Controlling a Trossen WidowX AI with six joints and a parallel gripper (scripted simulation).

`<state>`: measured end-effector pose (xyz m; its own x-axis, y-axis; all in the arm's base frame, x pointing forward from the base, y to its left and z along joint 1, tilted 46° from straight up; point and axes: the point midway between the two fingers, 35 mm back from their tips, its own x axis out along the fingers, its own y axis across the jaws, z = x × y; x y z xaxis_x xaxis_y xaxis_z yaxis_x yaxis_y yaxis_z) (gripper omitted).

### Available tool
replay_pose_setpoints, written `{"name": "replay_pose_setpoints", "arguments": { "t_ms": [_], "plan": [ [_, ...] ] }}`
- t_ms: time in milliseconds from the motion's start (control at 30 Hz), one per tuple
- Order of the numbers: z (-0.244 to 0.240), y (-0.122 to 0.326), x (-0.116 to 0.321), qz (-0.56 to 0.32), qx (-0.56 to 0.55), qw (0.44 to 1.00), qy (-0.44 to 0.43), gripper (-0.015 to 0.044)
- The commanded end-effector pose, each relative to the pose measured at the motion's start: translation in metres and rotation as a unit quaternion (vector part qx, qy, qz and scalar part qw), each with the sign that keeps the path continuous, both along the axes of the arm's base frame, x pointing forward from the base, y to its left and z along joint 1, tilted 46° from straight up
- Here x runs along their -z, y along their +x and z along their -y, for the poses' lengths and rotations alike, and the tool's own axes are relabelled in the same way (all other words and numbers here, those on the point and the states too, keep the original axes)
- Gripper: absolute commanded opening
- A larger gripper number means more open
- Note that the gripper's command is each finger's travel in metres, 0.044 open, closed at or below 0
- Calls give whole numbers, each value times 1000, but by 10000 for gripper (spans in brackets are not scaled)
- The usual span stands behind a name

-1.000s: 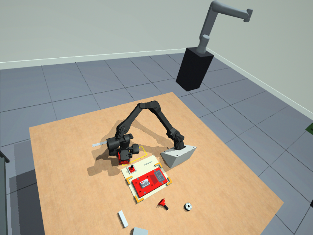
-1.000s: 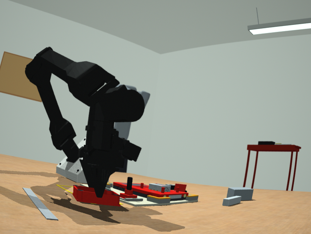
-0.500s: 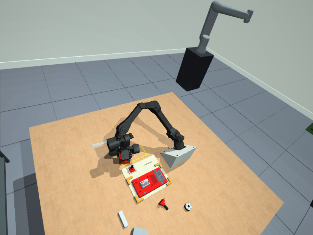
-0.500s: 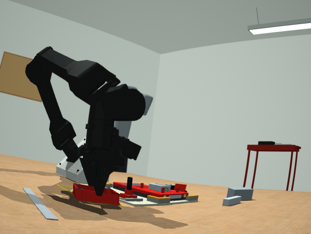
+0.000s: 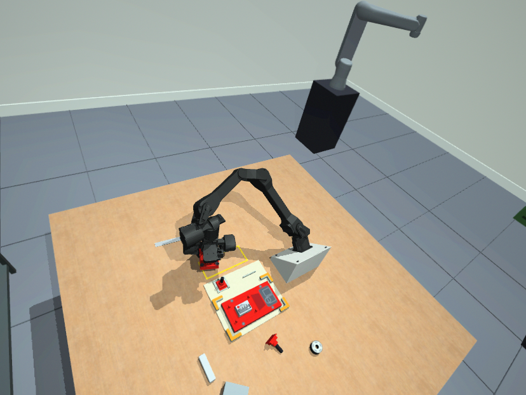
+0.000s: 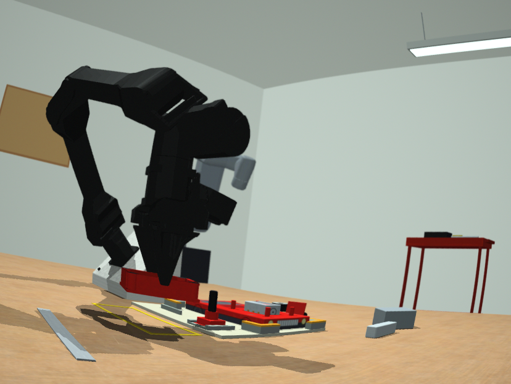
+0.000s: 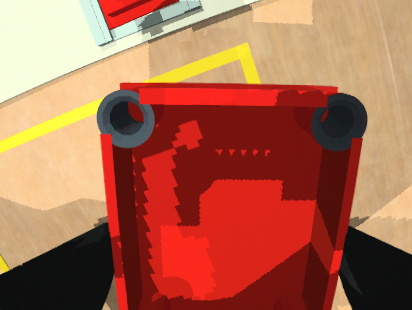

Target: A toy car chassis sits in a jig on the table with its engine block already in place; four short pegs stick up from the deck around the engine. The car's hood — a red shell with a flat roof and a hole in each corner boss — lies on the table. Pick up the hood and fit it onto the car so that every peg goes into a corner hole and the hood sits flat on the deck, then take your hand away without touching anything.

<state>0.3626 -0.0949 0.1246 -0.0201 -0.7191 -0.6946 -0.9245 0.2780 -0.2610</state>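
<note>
My gripper [image 6: 165, 282] [image 7: 226, 238] is shut on the red hood [image 5: 209, 267] [image 6: 142, 283] [image 7: 240, 235], one finger on each long side wall. The hood is in the air above the yellow outline, with its shadow on the table below. Its hollow side faces the wrist camera, with grey rings at two corners. The red chassis [image 5: 256, 301] [image 6: 235, 310] sits in the jig [image 5: 237, 278] [image 6: 155, 307] [image 7: 40, 45], clear of the gripper. Its grey engine block [image 5: 242, 307] [image 6: 260, 308] is on the deck among short red pegs. The hood's near end is cut off in the wrist view.
A red part with a black post [image 5: 221, 284] [image 6: 212, 301] stands on the jig plate near the hood. A similar part [image 5: 273, 341] and a ring [image 5: 316, 347] lie beyond the jig. Grey blocks [image 5: 206, 368] [image 6: 394, 318] and a flat strip [image 5: 167, 242] [image 6: 66, 334] lie farther out.
</note>
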Motion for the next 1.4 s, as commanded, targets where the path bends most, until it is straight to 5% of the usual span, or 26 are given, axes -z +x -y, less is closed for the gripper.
{"name": "replay_pose_setpoints", "arguments": {
  "t_ms": [0,367,1367],
  "plan": [
    [-10,1,-9,4,-1,1000,2,0],
    [-19,1,-19,-5,-7,1000,0,0],
    [-20,-4,-20,-297,-288,910,9,0]
  ]
}}
